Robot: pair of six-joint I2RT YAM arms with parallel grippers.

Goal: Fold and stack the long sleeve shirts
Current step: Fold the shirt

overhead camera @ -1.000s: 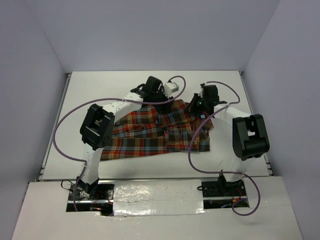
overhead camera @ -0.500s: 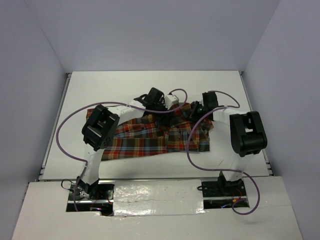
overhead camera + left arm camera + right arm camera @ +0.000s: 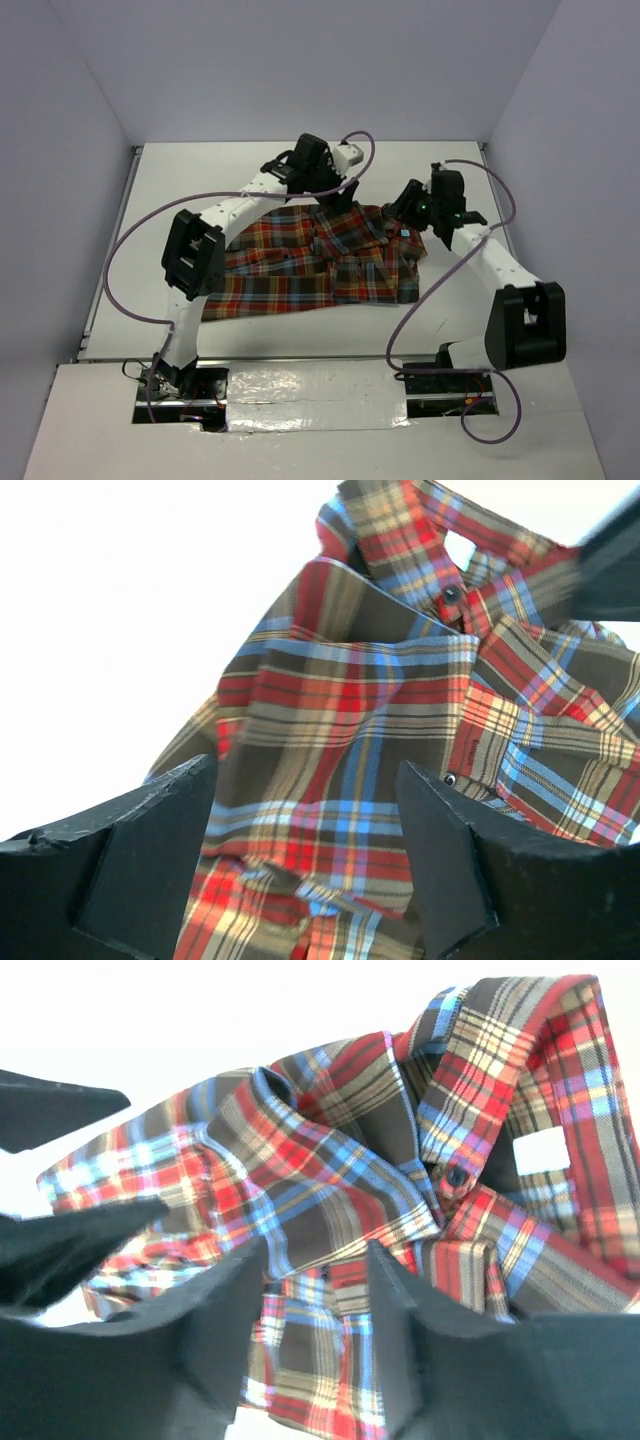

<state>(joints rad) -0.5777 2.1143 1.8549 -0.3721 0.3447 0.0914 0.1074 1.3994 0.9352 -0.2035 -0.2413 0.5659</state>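
Across the middle of the desk [image 3: 200, 170] the plaid shirt [image 3: 290, 275] lies with its long axis running left to right. The collar [image 3: 396, 226] end is on the right and the flatter body trails off to the left.

Your left claw [image 3: 332, 196] hangs over the far edge of the cloth, about midway along it. Your right claw [image 3: 402, 207] is just beside the collar, so the right arm is the nearer one for anything at the neck. From both claws the bulk of the shirt lies toward the near edge of the desk.

Both claws are spread and hold nothing. In each wrist view the fingers frame loose cloth with clear space between them, the left pair set wider than the right.

The shirt is red-orange, dark brown and light blue check. It looks only partly laid out: smooth on the left half, bunched and overlapping at the right. The right wrist view shows the collar rolled up, with a white label [image 3: 540, 1150] inside and a dark button [image 3: 455, 1175] at the throat. Panels fold over one another below it.

I would judge that the rumpled right end needs flattening before a clean fold. I cannot tell where the sleeves lie.
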